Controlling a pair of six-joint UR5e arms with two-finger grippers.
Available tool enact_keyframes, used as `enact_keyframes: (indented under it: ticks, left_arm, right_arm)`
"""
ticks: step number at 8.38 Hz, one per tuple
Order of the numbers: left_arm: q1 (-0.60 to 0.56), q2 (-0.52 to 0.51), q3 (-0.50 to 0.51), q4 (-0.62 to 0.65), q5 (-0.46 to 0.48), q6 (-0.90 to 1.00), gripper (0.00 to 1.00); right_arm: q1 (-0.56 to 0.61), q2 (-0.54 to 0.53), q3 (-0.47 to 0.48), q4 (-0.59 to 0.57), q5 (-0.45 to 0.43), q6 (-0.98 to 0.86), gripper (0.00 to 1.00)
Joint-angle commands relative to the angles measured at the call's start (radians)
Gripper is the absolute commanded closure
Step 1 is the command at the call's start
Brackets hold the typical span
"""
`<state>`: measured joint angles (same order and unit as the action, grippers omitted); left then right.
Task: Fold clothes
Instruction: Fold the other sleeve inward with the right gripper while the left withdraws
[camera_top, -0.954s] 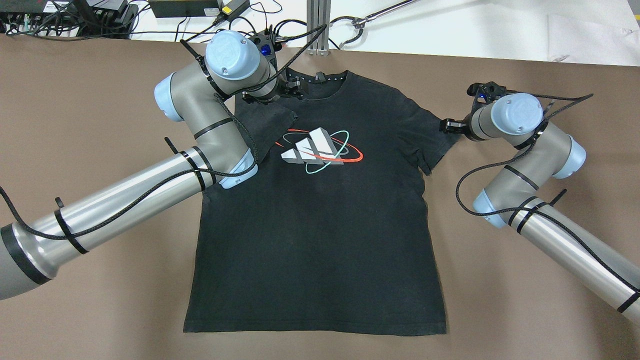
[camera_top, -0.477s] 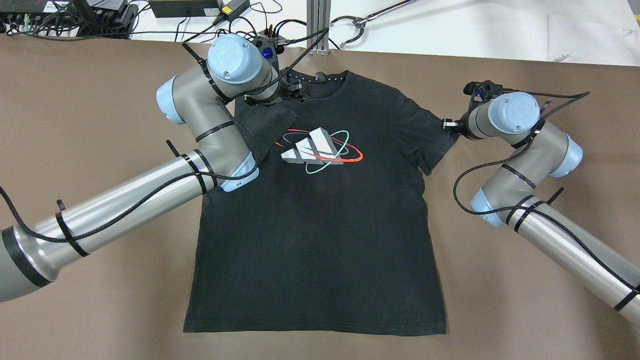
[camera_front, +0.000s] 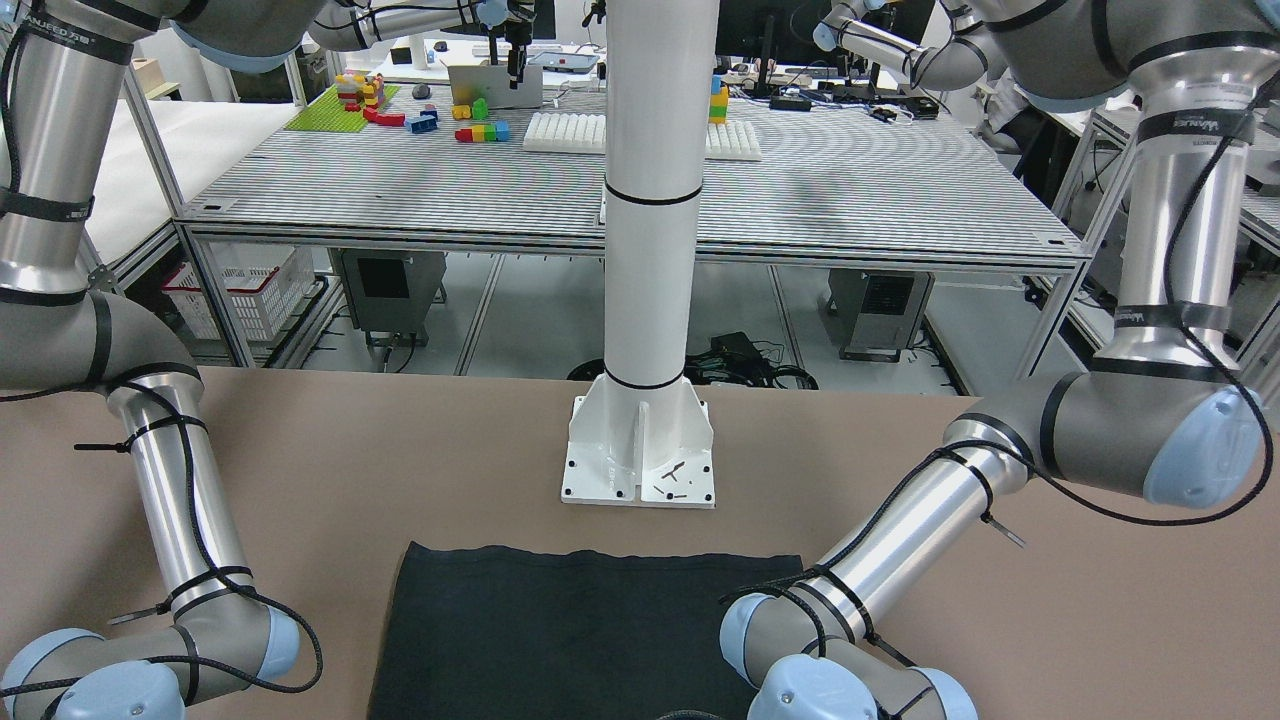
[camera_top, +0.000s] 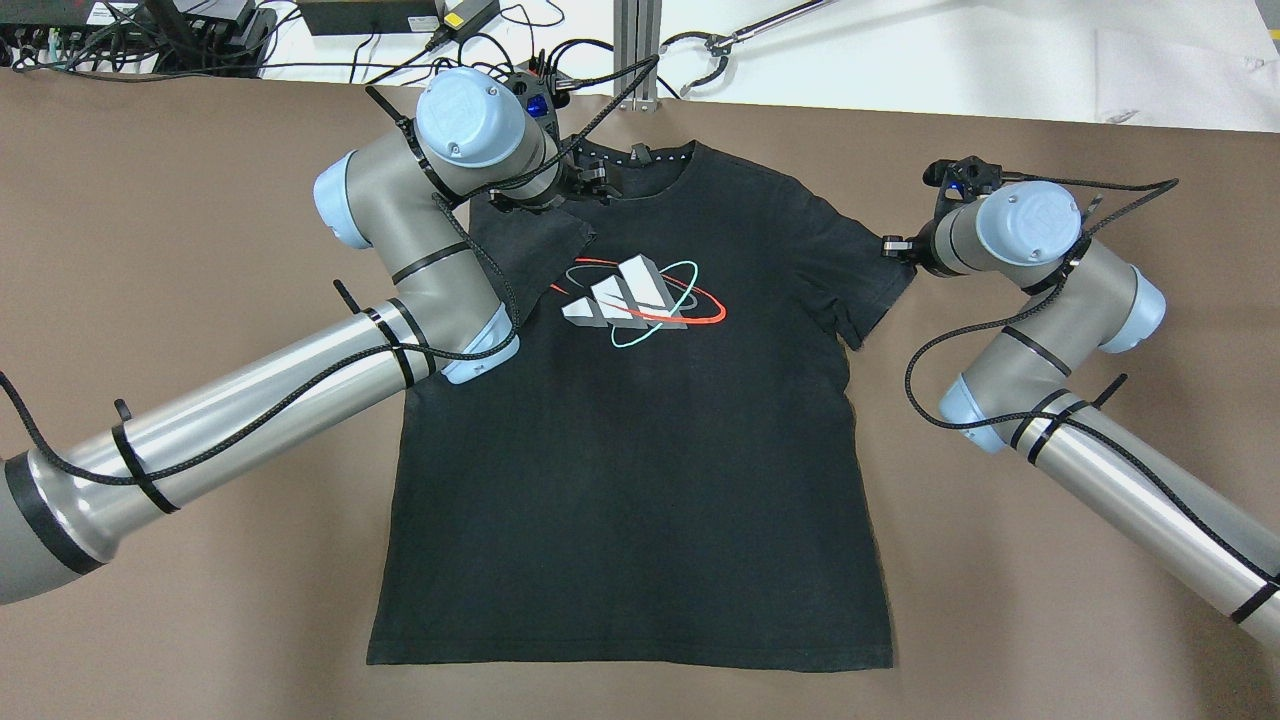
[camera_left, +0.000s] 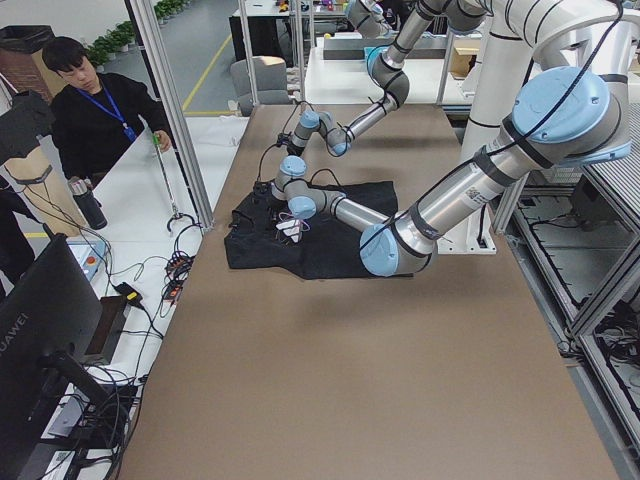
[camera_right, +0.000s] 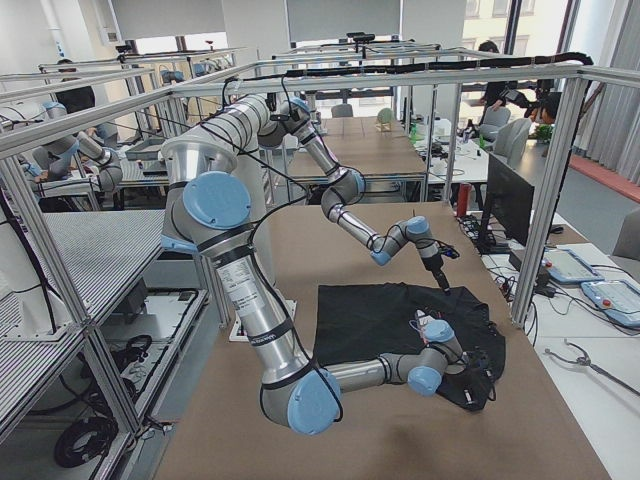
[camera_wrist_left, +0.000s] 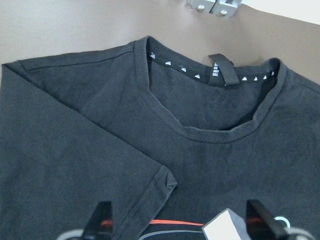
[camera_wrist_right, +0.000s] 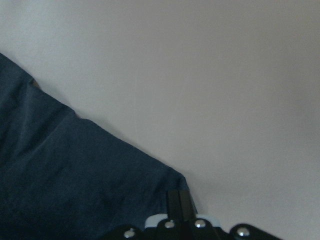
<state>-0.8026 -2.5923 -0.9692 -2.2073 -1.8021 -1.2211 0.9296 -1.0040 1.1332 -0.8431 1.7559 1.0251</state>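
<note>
I see the black soft-fabric T-shirt (camera_top: 640, 470) flat at mid-frame on the brown table (camera_top: 1000, 620), with one sleeve folded inward at upper left. My left gripper (camera_wrist_left: 179, 207) hangs with its fingers spread below the collar. My right gripper (camera_wrist_right: 178, 202) pinches the far sleeve's corner.

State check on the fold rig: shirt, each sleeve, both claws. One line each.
black fabric T-shirt: lying flat, print side up, body unfolded.
left-side sleeve: folded in over the chest.
right-side sleeve: spread out flat.
left claw: open, holding nothing, above the shirt's chest.
right claw: shut, apparently pinching the right-side sleeve's corner.
</note>
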Motion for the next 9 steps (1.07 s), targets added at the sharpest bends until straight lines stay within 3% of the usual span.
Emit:
enact_keyframes:
  ticks: [1, 4, 6, 9]
  left_arm:
    - [-0.015, -0.003, -0.014, 0.003, -0.011, 0.005, 0.06]
    - [-0.056, 0.029, -0.016, 0.001, -0.056, 0.095, 0.06]
    - [-0.073, 0.05, -0.019, 0.0, -0.068, 0.152, 0.06]
    - [-0.084, 0.061, -0.023, 0.0, -0.08, 0.17, 0.06]
  right_arm:
    - [0.003, 0.028, 0.043, -0.011, 0.007, 0.01, 1.0]
    - [0.002, 0.204, 0.043, -0.218, 0.005, 0.117, 1.0]
    - [-0.036, 0.281, 0.034, -0.231, -0.006, 0.223, 1.0]
    - [-0.142, 0.405, -0.032, -0.271, -0.117, 0.352, 1.0]
